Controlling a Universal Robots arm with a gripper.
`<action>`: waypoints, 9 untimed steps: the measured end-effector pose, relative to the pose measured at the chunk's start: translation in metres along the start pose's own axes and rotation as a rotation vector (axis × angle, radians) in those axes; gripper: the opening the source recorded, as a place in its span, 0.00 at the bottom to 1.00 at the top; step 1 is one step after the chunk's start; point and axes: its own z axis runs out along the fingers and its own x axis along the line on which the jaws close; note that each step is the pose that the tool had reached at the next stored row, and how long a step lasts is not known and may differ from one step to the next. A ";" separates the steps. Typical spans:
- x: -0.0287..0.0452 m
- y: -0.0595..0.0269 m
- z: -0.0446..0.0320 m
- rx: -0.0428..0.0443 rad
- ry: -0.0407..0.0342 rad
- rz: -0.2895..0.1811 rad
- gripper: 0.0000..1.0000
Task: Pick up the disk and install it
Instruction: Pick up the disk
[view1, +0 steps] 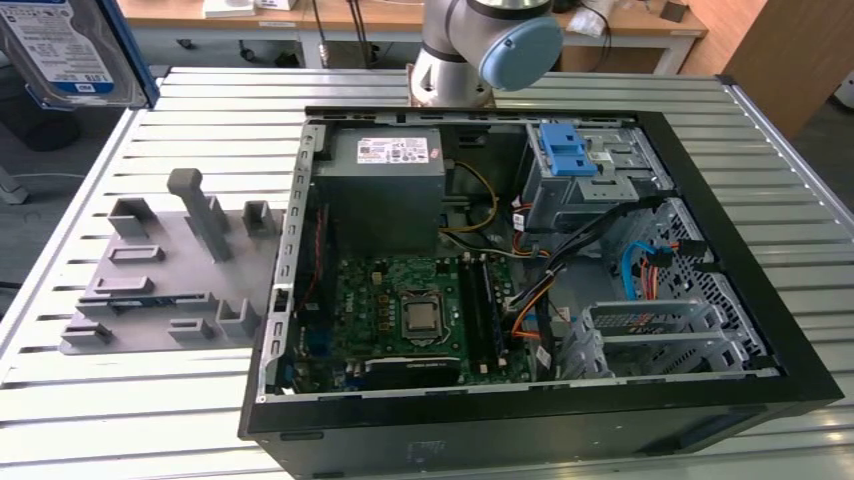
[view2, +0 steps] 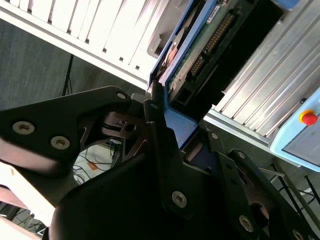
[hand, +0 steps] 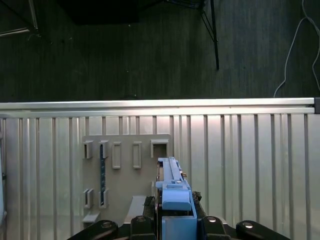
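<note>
While it hangs at the upper left corner of the exterior view, well above the table, the disk shows a silver-grey face with a white-and-blue label and a blue carrier rail along its edge. Its long axis there runs roughly up and down the frame, slightly tilted. In the first wrist view it is seen edge-on, the blue end handle nearest the camera and the long axis running straight away from it. The second wrist view shows its green circuit-board side and a row of connector pins. The gripper is clamped on the carrier at the handle end, black fingers on either flank. Below lies a slatted metal table bearing a grey fixture plate with upright slots at centre left and an open computer case at centre right, with its power supply box and drive cage. Dark carpet and a wooden desk lie beyond.
</note>
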 end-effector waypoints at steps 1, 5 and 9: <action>0.0000 0.0000 -0.0001 -0.0001 0.0000 0.000 0.36; 0.0008 0.0001 -0.0004 -0.0003 -0.0005 0.000 0.36; 0.0065 -0.0001 -0.0003 -0.0003 -0.0056 0.000 0.36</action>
